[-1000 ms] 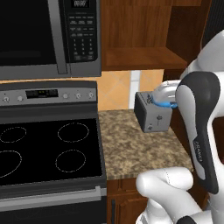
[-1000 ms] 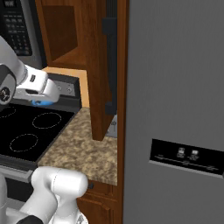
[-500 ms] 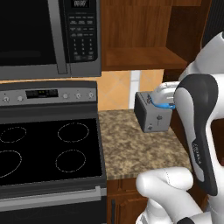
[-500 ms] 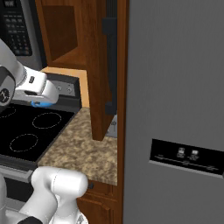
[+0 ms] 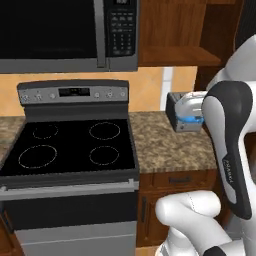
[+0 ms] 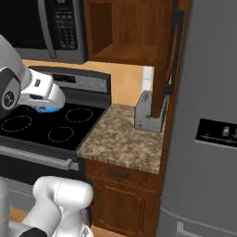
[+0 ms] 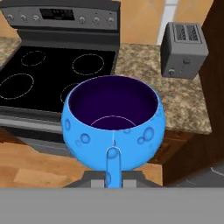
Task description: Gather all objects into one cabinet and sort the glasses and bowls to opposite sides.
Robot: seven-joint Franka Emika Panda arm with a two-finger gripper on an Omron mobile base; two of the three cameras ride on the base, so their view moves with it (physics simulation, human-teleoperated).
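In the left base view the gripper (image 5: 192,119) is mostly covered by the arm, and a strip of the blue mug (image 5: 191,119) shows under the hand, in front of the toaster (image 5: 175,111). In the right base view the mug (image 6: 46,109) hangs below the hand, above the stove (image 6: 44,127); the open cabinet (image 6: 129,28) is up and to the right of it. In the hand view the mug (image 7: 113,126) sits upright just ahead of the gripper, clamped at its handle side, with the fingertips visible on either side of the handle.
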